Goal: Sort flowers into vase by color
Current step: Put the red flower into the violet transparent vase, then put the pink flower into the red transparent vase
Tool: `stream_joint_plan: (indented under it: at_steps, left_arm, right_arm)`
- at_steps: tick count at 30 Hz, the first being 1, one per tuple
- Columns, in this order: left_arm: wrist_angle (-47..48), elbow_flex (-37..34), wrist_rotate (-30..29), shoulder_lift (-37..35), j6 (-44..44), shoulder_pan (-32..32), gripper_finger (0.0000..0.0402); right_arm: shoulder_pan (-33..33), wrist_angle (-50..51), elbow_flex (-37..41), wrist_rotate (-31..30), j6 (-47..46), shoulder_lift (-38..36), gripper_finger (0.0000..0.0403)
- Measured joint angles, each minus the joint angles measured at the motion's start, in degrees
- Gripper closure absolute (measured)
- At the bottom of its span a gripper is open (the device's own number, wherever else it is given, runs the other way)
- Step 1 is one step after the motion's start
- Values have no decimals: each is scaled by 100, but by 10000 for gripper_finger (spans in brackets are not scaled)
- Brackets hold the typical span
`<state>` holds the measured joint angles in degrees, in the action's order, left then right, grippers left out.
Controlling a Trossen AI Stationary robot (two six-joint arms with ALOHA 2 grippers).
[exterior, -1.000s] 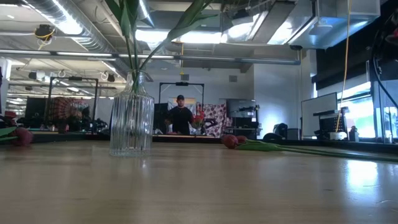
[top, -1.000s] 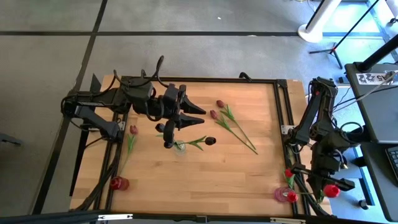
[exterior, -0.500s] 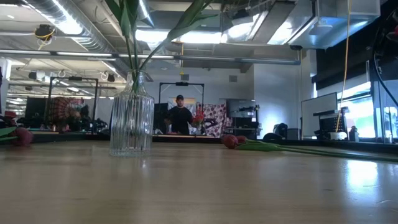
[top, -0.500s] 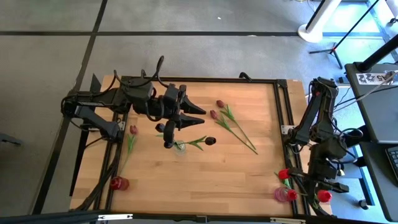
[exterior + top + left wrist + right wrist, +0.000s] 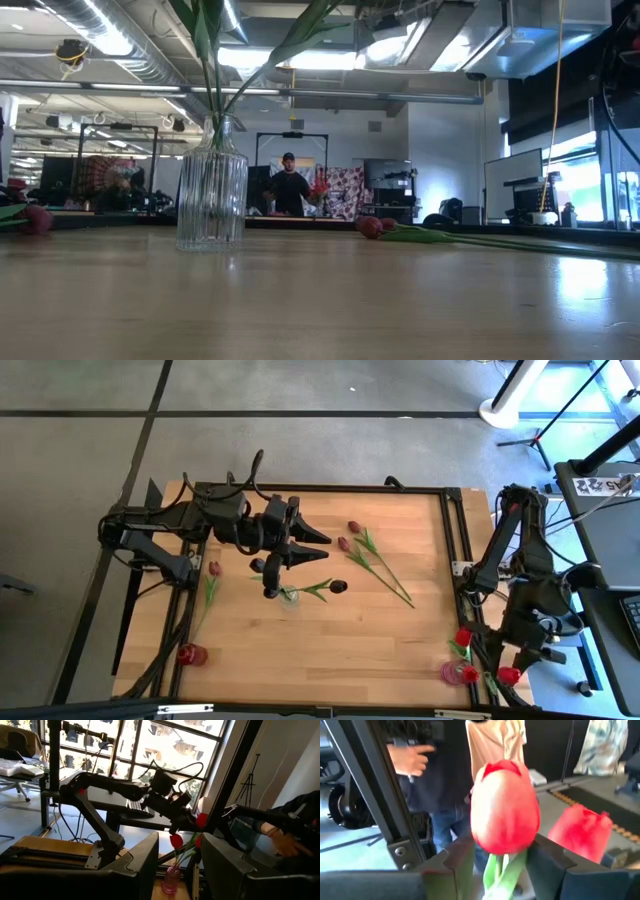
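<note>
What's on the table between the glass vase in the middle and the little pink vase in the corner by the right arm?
Seen from above, only bare wood lies between the clear vase and the pink vase; the dark tulip leans out of the clear vase.

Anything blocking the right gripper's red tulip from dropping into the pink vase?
Nothing visible. The right gripper hangs at the table's near right corner with the red tulip between its fingers. The pink vase sits beside it, already holding another red tulip.

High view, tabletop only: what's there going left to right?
Red vase at the near left corner → mauve flower → clear vase → dark flower → two maroon tulips → pink vase with red flowers at the near right corner.
</note>
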<state>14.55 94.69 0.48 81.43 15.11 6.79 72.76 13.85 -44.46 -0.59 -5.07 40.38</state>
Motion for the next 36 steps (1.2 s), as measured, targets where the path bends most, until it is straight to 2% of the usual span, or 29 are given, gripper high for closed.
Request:
stream_joint_plan:
  at_steps: [8,14,16,19,21,23,25,29,33,36]
  left_arm:
    - [0,-2,1,0,5,-2,260]
    - [39,7,-340,163,682,0,260]
    - [34,6,-367,307,1003,-2,260]
    - [69,-2,-392,455,2363,-50,260]
    - [288,-2,-273,468,2591,-200,260]
    - [735,-2,-395,460,2599,-350,260]
    - [1420,-2,-778,423,2789,-479,260]
    - [3130,-2,-1195,402,3587,-814,260]
    - [4817,-2,-900,402,4381,-1338,260]
    - [5911,-2,-779,402,4478,-1866,260]
  right_arm:
    - [2,2283,-735,11,-780,0,212]
    - [2,3230,-1364,-27,-818,-7,211]
    - [0,3467,-1642,-63,-820,-9,213]
    - [0,3736,-2014,-270,-847,-13,213]
    - [0,3902,-2242,-465,-853,-15,210]
    - [0,4102,-2481,-670,-857,-15,207]
    - [0,4312,-2702,-858,-858,-15,204]
    - [0,4661,-3159,-1290,-950,-20,200]
    - [0,4839,-3534,-1687,-1283,-22,201]
    - [-3,4846,-3698,-2017,-1554,-20,201]
